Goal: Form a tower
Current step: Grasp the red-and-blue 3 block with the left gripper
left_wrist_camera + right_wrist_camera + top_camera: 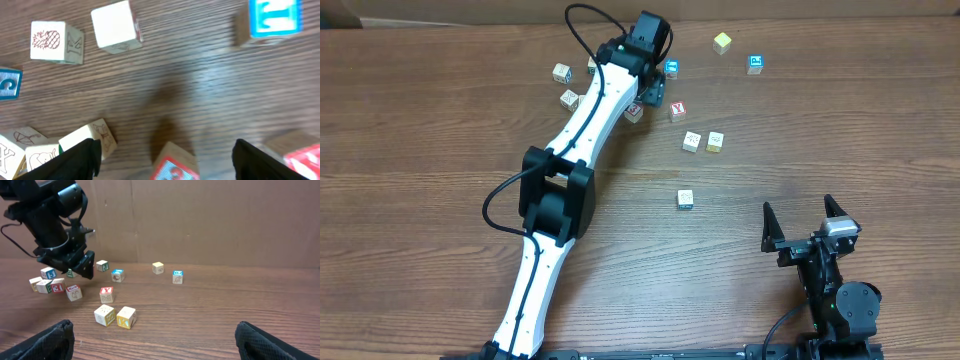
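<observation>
No tower standing that I can see, just loose wooden alphabet cubes scattered on the table's far side, some hidden under the arm. They're probably light, hard and slick, so pinch flat opposite faces. Left gripper gapes empty around a half-cropped red-marked cube. Right gripper is wide open and empty.

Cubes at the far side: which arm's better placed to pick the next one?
Left. The left gripper hangs open over the cubes, a red-marked cube between its fingers. The right gripper stands open at the near edge, away from every cube.
</observation>
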Controlling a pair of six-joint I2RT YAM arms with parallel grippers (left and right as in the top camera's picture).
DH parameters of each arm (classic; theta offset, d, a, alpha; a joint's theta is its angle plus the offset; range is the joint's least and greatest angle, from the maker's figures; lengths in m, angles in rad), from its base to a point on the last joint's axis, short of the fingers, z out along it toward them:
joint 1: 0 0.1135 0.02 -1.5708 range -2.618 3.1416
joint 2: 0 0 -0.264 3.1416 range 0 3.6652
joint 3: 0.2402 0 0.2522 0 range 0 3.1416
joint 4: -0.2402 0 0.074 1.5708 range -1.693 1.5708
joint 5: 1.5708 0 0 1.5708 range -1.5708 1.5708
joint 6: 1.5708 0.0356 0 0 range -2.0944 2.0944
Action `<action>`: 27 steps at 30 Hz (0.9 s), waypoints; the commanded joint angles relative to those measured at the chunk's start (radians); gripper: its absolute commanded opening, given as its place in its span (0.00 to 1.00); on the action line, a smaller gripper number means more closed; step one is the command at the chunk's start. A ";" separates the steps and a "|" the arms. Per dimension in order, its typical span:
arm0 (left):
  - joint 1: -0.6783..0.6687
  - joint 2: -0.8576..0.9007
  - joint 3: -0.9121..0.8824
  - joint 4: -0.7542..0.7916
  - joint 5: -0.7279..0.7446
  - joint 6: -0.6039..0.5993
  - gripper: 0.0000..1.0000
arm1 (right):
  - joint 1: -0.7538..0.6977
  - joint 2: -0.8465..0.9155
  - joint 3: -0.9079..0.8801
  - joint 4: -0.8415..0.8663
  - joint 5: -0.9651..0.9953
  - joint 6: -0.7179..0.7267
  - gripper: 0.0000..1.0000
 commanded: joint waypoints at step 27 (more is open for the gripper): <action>-0.026 0.001 -0.108 0.010 0.075 0.026 0.38 | 0.001 -0.006 -0.010 0.006 -0.005 0.006 1.00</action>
